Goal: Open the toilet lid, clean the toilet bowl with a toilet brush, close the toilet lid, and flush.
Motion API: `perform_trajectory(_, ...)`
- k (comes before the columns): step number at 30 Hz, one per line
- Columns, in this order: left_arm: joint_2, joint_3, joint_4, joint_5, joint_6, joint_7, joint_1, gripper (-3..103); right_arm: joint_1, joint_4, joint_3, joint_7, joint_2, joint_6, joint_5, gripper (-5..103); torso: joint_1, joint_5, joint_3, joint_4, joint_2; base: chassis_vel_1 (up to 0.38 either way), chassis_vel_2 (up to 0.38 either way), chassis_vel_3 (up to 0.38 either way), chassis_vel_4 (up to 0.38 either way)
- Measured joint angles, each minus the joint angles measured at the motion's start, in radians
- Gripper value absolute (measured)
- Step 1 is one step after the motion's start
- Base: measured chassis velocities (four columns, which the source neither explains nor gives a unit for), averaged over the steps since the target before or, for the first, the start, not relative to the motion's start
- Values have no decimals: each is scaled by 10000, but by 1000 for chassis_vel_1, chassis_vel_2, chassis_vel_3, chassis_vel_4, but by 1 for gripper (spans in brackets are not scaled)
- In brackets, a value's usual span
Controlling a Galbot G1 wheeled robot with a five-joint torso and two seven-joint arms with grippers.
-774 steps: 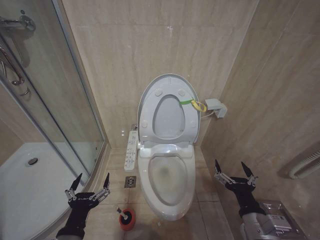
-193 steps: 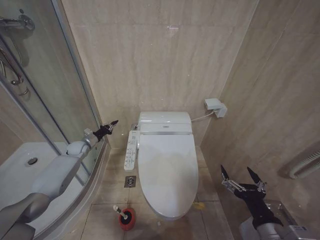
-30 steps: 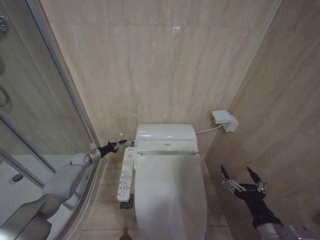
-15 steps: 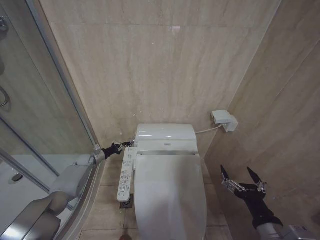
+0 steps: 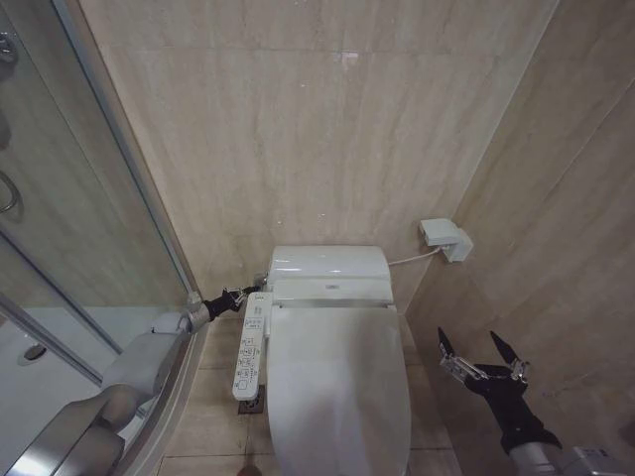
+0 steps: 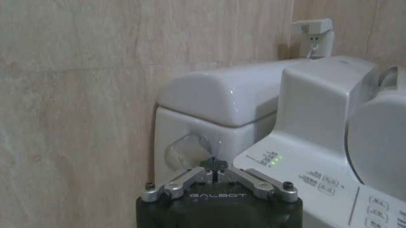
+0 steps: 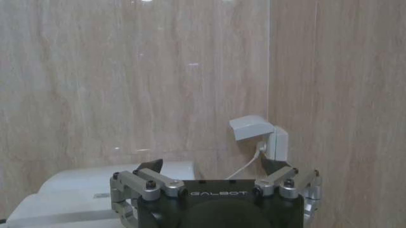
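— Largest things first?
— Beige tiled wall (image 5: 327,129) across the upper frame of the head view; glass shower door (image 5: 69,198) down the left edge.
— And the task's own thing?
— The toilet lid (image 5: 337,387), shut flat over the bowl, lower centre of the head view. Behind it the white bidet-seat unit (image 5: 327,270), just below centre. Also seen close in the left wrist view (image 6: 222,97).
— Anything beside it?
— Long button remote panel (image 5: 251,347) along the lid's left edge, running toward the lower centre-left. Small white wall box (image 5: 445,238) with a cord, right of centre (seen again in the right wrist view (image 7: 257,133)).
— The claws?
— Left gripper (image 5: 241,293) stretched in from the lower left, tip right at the left end of the bidet-seat unit, just above the panel's top; fingers pressed together, pinching nothing visible. Right gripper (image 5: 482,357) parked at the lower right, well apart from the toilet, fingers spread wide.
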Motion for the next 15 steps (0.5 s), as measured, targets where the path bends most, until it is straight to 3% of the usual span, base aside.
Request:
perform_trajectory(11,25,-89,301,-130,247,-241,-1,0,0,1,0,0,0,0,0,100,0,-4,2,-2,0,0,0,0,0)
perform_trajectory(15,64,-148,-212,-358,243,-1056,214,0,0,0,0,0,0,0,0,100,1,-4,2,0,-1,0,0,0,0)
